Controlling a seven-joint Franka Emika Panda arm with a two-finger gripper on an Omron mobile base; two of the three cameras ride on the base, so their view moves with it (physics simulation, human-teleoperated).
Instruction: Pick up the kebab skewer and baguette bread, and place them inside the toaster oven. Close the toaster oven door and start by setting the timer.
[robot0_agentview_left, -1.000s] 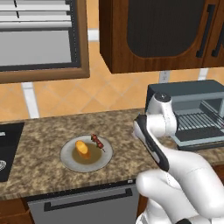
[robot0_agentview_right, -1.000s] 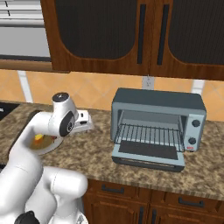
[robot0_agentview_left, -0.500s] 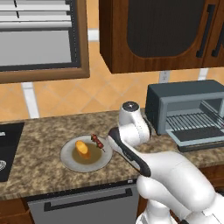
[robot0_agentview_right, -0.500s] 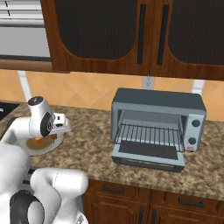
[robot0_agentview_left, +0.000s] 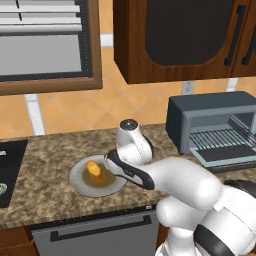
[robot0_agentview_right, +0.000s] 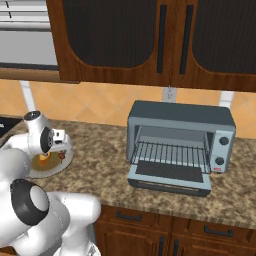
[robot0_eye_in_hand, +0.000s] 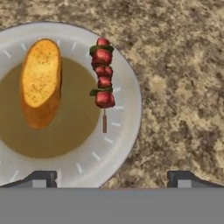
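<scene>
Gripper (robot0_eye_in_hand: 112, 178): jaws spread wide, holding nothing, hanging above the plate (robot0_eye_in_hand: 127, 131).
Skewer (robot0_eye_in_hand: 102, 78): lies on the plate's rim, apart from the bread, stick end pointing toward the gripper.
Bread (robot0_eye_in_hand: 40, 82): on the plate's brown centre, beside the skewer, not touching it.
Plate: near the counter's (robot0_agentview_right: 100, 165) front edge; bare granite lies between it and the oven.
Oven (robot0_agentview_right: 181, 145): well apart from the plate, door (robot0_agentview_right: 170, 176) folded down flat, rack bare. A small red label by its knobs is too small to read.
</scene>
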